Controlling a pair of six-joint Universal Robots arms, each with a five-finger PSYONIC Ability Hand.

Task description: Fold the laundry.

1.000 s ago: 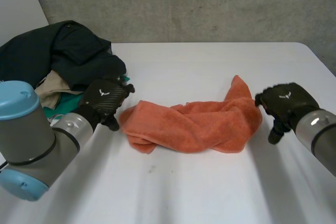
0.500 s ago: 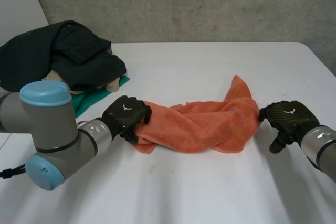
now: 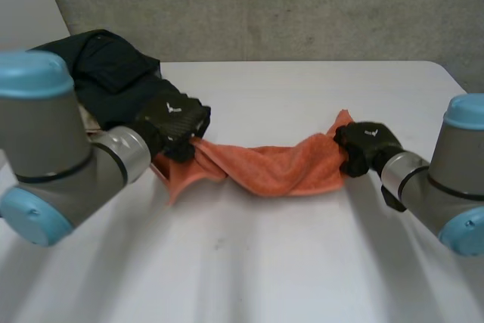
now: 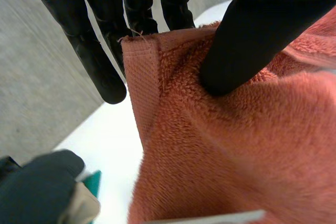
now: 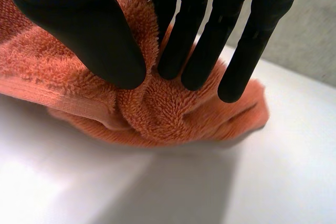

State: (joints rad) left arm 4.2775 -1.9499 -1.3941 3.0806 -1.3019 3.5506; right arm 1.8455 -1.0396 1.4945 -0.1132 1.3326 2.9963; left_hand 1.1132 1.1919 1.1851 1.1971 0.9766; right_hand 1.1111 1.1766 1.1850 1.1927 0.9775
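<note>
An orange towel (image 3: 265, 168) hangs stretched in a twisted band between my two hands, a little above the white table (image 3: 302, 262). My left hand (image 3: 175, 122) is shut on its left end. In the left wrist view the thumb (image 4: 247, 40) presses the towel's (image 4: 220, 145) hemmed corner against the fingers (image 4: 100, 61). My right hand (image 3: 363, 145) is shut on the towel's right end. There the thumb (image 5: 79, 30) and the fingers (image 5: 199, 40) pinch a bunched fold of the towel (image 5: 157, 108).
A pile of dark clothes (image 3: 98, 73) lies at the table's back left, just behind my left hand, with green and beige cloth under it (image 4: 79, 203). A grey wall (image 3: 302, 5) runs along the table's far edge.
Both hands have closed on the towel's ends, and the left one has raised its end. The towel, slack on the table before, now runs pulled out between them.
</note>
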